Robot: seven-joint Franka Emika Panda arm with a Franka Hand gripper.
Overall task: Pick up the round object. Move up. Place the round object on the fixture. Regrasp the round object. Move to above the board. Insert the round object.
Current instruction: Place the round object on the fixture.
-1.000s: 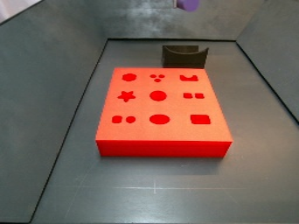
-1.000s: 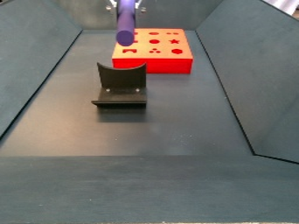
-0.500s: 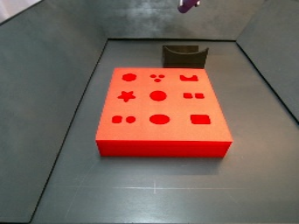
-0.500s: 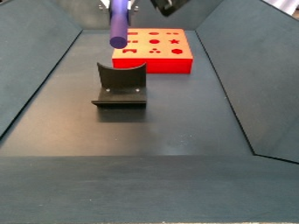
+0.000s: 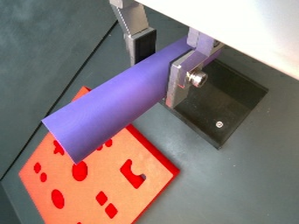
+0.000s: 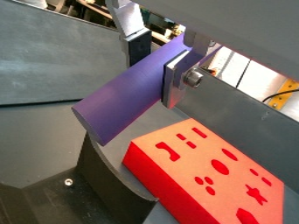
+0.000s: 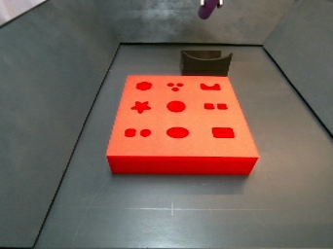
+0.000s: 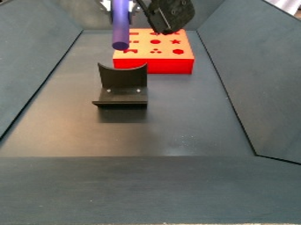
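My gripper (image 5: 163, 66) is shut on the round object (image 5: 117, 109), a purple peg, and holds it near one end, high in the air. Both wrist views show the peg between the silver fingers (image 6: 177, 79). In a side view the peg (image 8: 120, 25) hangs almost upright above the fixture (image 8: 121, 86), its upper end cut off by the frame edge. In a side view only its lower tip (image 7: 208, 8) shows, above the fixture (image 7: 204, 61). The red-orange board (image 7: 178, 122) lies flat on the floor beside the fixture, also seen in a side view (image 8: 156, 51).
The dark wrist body (image 8: 167, 12) hangs above the board's far edge. Grey sloping walls (image 7: 53, 58) enclose the dark floor (image 8: 141, 132). The board (image 5: 93, 166) and the fixture's base plate (image 5: 228, 101) lie below the peg in a wrist view.
The peg has turned somewhat over the fixture and shifted slightly. The dark wrist body has come into a side view from above.
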